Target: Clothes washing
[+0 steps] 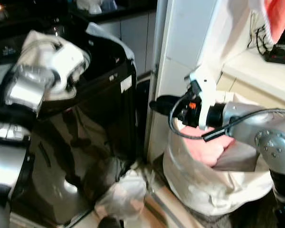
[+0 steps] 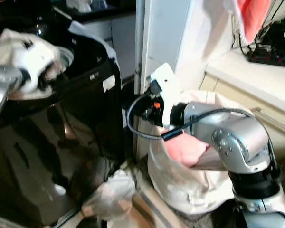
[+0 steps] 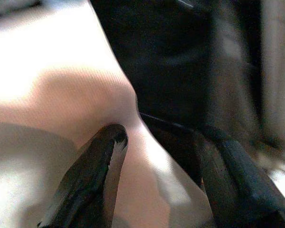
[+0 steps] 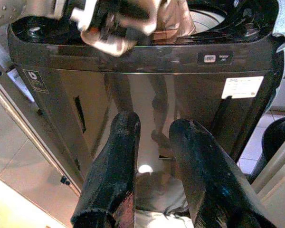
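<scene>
A black top-loading washer (image 1: 85, 142) stands on the left with its lid up. My left gripper (image 3: 161, 142) is over its opening, open at a pale cloth (image 3: 61, 95) that lies smooth at the fingers, not gripped; the same cloth (image 4: 168, 21) hangs at the washer's rim. On the right sits a cream laundry bag (image 1: 204, 190) with a pink garment (image 1: 206, 149) inside. Just above the bag's rim my right gripper (image 1: 159, 104) points toward the washer. Its fingers (image 4: 118, 156) stand slightly apart, holding nothing.
A white cabinet side (image 1: 180, 47) rises between washer and bag. A crumpled plastic bag (image 1: 121, 192) lies on the floor at the washer's foot. To the right runs a pale counter (image 1: 261, 76) with cables (image 1: 275, 47), and a pink cloth (image 1: 280, 16) hangs above it.
</scene>
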Controlling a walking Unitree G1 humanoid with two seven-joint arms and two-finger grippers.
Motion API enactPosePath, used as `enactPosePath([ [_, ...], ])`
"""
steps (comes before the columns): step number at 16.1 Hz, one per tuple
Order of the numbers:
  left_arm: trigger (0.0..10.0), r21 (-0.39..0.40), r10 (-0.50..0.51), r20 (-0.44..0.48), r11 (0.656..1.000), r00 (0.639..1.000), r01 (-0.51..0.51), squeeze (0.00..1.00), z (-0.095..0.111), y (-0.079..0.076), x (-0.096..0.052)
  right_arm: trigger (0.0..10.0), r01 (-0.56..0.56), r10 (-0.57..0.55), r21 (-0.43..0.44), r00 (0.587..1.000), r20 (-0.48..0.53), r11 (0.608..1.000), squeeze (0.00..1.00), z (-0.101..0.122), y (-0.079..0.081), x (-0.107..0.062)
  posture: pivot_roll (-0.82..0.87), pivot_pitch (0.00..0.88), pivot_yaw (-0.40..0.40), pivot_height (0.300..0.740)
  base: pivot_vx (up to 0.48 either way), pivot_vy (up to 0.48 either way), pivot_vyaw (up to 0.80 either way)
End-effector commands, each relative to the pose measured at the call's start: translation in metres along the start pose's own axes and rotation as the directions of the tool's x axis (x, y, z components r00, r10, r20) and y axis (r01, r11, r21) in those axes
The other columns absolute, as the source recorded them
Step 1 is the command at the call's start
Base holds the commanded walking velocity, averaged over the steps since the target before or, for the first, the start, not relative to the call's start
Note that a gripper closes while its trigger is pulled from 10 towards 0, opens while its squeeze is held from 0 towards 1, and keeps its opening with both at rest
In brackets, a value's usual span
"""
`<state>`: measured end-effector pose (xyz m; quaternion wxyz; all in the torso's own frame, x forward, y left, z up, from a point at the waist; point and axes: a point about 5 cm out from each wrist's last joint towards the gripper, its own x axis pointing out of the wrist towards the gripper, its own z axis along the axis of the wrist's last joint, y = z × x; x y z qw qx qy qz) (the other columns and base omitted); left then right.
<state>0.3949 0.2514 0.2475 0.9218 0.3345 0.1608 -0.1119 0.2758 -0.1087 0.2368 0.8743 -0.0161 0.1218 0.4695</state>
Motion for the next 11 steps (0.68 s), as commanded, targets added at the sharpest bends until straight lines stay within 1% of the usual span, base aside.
enactPosePath([
  [1, 10.0, 0.013, 0.195, 0.02, 0.981, 0.981, -0.195, 0.0, 0.012, 0.023, -0.006, 10.0, 0.015, -0.015, -0.018, 1.0, -0.004, 1.0, 0.0, 0.001, -0.001, -0.002, 0.07, 0.0, 0.014, 0.74, 0.0, 0.0, 0.0],
  [2, 10.0, 0.06, 0.273, 0.016, 0.96, 0.962, -0.273, 0.0, 0.016, 0.032, -0.009, 10.0, 0.027, -0.027, -0.019, 1.0, -0.003, 0.999, 0.0, 0.001, -0.002, -0.003, 0.07, 0.0, 0.017, 0.74, 0.0, 0.0, 0.0],
  [3, 10.0, 0.106, 0.342, 0.034, 0.933, 0.939, -0.344, 0.0, 0.02, 0.039, -0.011, 10.0, 0.034, -0.034, -0.02, 0.999, -0.001, 0.999, 0.0, 0.001, -0.003, -0.004, 0.06, 0.0, 0.02, 0.74, 0.0, 0.0, 0.0],
  [4, 10.0, 0.173, 0.462, 0.095, 0.864, 0.882, -0.472, 0.0, 0.027, 0.05, -0.016, 10.0, 0.05, -0.05, -0.021, 0.999, 0.002, 0.999, 0.0, 0.001, -0.004, -0.005, 0.06, 0.0, 0.022, 0.74, 0.0, 0.0, 0.0],
  [5, 10.0, 0.223, 0.543, 0.162, 0.793, 0.824, -0.567, 0.0, 0.034, 0.058, -0.021, 10.0, 0.062, -0.062, -0.019, 0.998, 0.004, 0.998, 0.0, 0.0, -0.005, -0.005, 0.06, 0.0, 0.022, 0.74, 0.0, 0.0, 0.0],
  [6, 10.0, 0.24, 0.569, 0.195, 0.762, 0.799, -0.602, 0.0, 0.037, 0.06, -0.023, 10.0, 0.074, -0.073, -0.018, 0.997, 0.008, 0.997, 0.0, 0.001, -0.006, -0.005, 0.06, 0.0, 0.022, 0.74, 0.0, 0.0, 0.0],
  [7, 10.0, 0.252, 0.594, 0.245, 0.724, 0.766, -0.642, 0.0, 0.041, 0.062, -0.026, 10.0, 0.092, -0.092, -0.014, 0.996, 0.013, 0.996, 0.0, 0.001, -0.008, -0.004, 0.06, 0.0, 0.022, 0.74, 0.0, 0.0, 0.0],
  [8, 10.0, 0.121, 0.502, 0.235, 0.835, 0.833, -0.537, 0.0, 0.043, 0.054, -0.02, 10.0, 0.108, -0.108, -0.009, 0.994, 0.018, 0.994, 0.0, 0.001, -0.01, -0.004, 0.06, 0.0, 0.023, 0.74, 0.0, 0.0, 0.0],
  [9, 10.0, -0.003, 0.381, 0.202, 0.921, 0.902, -0.389, 0.0, 0.039, 0.043, -0.012, 10.0, 0.112, -0.112, -0.009, 0.994, 0.018, 0.994, 0.0, 0.001, -0.01, -0.004, 0.06, 0.0, 0.023, 0.74, 0.0, 0.0, 0.0],
  [10, 10.0, -0.023, 0.246, 0.201, 0.969, 0.948, -0.247, 0.0, 0.036, 0.032, -0.008, 10.0, 0.112, -0.112, -0.009, 0.994, 0.018, 0.994, 0.0, 0.001, -0.01, -0.004, 0.06, 0.0, 0.024, 0.74, 0.0, 0.0, 0.0],
  [11, 10.0, -0.055, 0.131, 0.203, 0.991, 0.97, -0.122, 0.0, 0.032, 0.024, -0.008, 10.0, 0.111, -0.111, -0.006, 0.994, 0.015, 0.994, 0.0, 0.0, -0.01, -0.005, 0.06, 0.0, 0.023, 0.74, 0.0, 0.0, 0.0],
])
